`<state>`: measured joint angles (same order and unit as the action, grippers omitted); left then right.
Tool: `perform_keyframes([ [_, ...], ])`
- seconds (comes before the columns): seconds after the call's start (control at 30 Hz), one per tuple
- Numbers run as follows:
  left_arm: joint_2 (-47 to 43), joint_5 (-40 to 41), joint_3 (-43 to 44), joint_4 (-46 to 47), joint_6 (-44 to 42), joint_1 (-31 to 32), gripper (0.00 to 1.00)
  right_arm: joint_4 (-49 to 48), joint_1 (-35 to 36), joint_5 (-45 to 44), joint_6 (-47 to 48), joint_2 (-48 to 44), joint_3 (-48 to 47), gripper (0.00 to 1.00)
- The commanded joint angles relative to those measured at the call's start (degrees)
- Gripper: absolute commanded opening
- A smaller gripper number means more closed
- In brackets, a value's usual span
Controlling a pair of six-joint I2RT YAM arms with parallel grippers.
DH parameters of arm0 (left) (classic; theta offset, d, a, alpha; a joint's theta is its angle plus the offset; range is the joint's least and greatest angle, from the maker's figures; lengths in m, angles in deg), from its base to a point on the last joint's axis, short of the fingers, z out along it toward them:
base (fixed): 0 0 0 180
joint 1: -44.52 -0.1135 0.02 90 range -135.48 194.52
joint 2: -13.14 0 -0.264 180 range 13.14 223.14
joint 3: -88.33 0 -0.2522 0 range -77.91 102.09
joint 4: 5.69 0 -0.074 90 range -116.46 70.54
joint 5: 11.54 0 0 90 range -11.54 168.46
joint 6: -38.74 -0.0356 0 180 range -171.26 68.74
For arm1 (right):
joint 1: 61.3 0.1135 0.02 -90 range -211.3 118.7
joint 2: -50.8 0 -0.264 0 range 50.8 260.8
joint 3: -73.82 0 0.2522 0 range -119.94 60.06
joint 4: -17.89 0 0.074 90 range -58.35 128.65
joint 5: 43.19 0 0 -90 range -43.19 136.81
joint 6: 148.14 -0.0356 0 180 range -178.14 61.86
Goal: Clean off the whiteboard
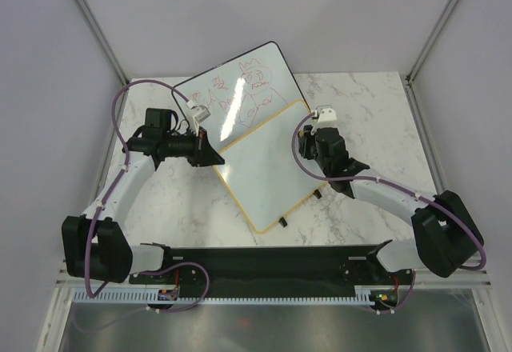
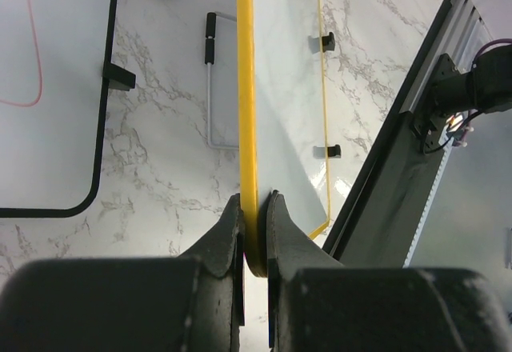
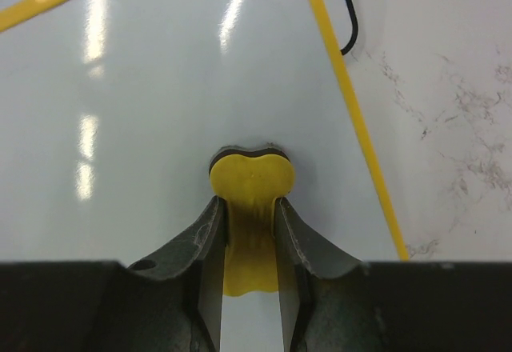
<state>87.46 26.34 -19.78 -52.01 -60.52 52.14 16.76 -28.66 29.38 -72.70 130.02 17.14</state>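
Observation:
The whiteboard [image 1: 264, 172] with the yellow frame lies slanted in the middle of the table, and its white face looks blank. My left gripper [image 1: 214, 154] is shut on its left edge. In the left wrist view both fingers [image 2: 282, 228] pinch the yellow frame [image 2: 246, 88] seen edge-on. My right gripper [image 1: 310, 140] hovers over the board's far right part and is shut on a yellow eraser [image 3: 252, 178]. The eraser's dark pad faces the white surface [image 3: 144, 112], close to the yellow rim [image 3: 352, 112].
A larger black-framed board [image 1: 240, 80] with red scribbles lies behind, partly under the yellow one. Two black clips [image 2: 328, 42] sit on the yellow board's near edge. A bent metal wire [image 2: 210, 88] lies on the marble beneath. White walls enclose the table.

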Motion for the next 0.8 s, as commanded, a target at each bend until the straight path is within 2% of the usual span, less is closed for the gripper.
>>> perform_keyframes([
  [0.0, -0.67, 1.93, 1.55, 3.73, -9.20, 1.87, 0.02, 4.00, 3.64, 7.06, 0.33, 0.49, -1.20, 0.00],
  [0.17, -0.50, 2.63, 1.72, 3.82, -8.94, 1.88, 0.02, 9.95, 18.64, -2.59, 4.11, 1.64, -1.39, 0.00],
  [0.33, -0.32, 2.64, 2.16, 4.08, -8.85, 1.87, 0.02, 9.45, 28.77, -3.39, -0.28, 1.37, 4.50, 0.00],
  [0.43, -0.76, 2.37, 2.17, 4.43, -8.76, 1.88, 0.02, 13.90, 34.15, -11.80, -2.74, 4.88, 4.34, 0.00],
  [0.47, -0.93, 2.37, 2.08, 4.43, -8.67, 1.79, 0.02, 16.71, 34.15, -14.45, -3.70, 5.50, 3.90, 0.00],
  [0.53, -1.11, 2.81, 1.90, 4.52, -9.02, 1.79, 0.02, 16.39, 32.93, -18.24, -3.98, 3.93, 4.42, 0.00],
  [0.63, -1.20, 3.51, 1.73, 4.52, -9.29, 1.88, 0.02, 15.25, 25.39, -13.79, -0.83, -0.55, 3.81, 0.00],
  [0.77, -1.46, 3.34, 1.29, 4.61, -9.55, 1.87, 0.02, 12.36, 12.75, -10.71, 6.29, -2.58, -2.15, 0.00],
])
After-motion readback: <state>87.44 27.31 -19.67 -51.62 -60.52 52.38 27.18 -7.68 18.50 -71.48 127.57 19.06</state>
